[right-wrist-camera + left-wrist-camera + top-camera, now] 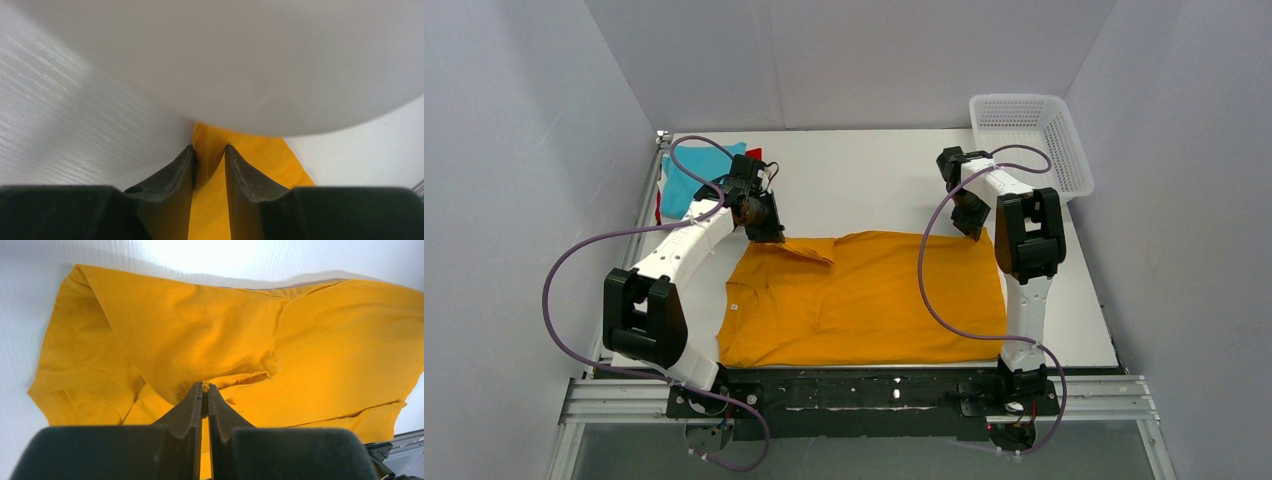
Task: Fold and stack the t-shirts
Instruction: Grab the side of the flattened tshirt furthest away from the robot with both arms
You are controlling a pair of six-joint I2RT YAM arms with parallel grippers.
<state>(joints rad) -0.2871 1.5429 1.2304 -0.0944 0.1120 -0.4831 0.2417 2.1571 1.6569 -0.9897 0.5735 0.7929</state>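
Observation:
A large mustard-orange t-shirt (pixel 864 295) lies spread across the middle of the table, its far-left part folded over toward the centre. My left gripper (pixel 764 232) is at that fold's far edge, shut on a pinch of the orange cloth (pixel 200 330) that shows between its tips (pixel 205 386). My right gripper (pixel 972 232) is down at the shirt's far-right corner. Its jaws (pixel 209 148) stand a little apart, with the orange corner (pixel 265 155) running between them. A folded turquoise t-shirt (pixel 694 175) tops a pile at the far left, with red (pixel 754 153) showing beneath.
A white plastic mesh basket (pixel 1064 150) stands at the far right corner of the table. The folded pile sits close behind my left arm. Grey walls close in the table on three sides, and a black rail (pixel 864 390) runs along the near edge.

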